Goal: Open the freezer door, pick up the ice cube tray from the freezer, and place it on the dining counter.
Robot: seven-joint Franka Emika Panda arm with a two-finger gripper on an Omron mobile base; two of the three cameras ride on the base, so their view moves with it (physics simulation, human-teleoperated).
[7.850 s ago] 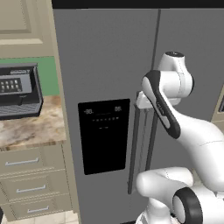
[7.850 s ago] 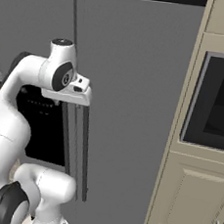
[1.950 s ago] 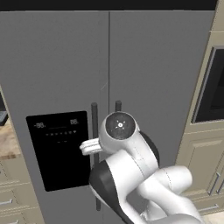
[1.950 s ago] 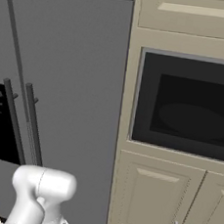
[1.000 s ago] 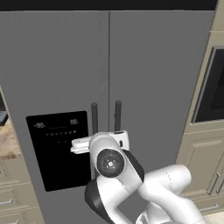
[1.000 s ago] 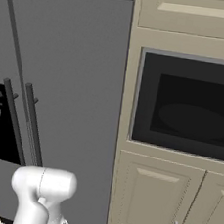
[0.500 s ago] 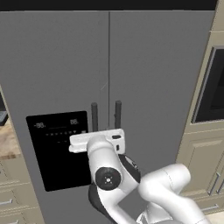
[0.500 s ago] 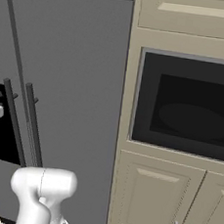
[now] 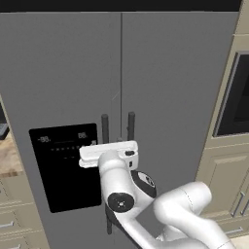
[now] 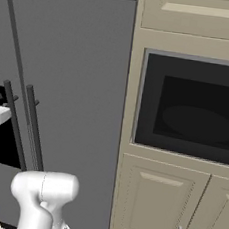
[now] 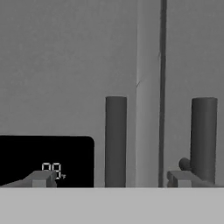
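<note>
My pincer (image 11: 111,178) has risen over the last second and now faces the tall narrow grey freezer door (image 9: 63,97), still shut. Jaws fully apart, empty, straddling its long dark vertical handle (image 11: 116,140) without contact. Approach looks incomplete; moving forward and up toward the handle comes next.

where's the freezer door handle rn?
In the hand view the freezer door handle stands upright between the open gripper's fingertips, just right of the black dispenser panel and left of the door seam.
</note>
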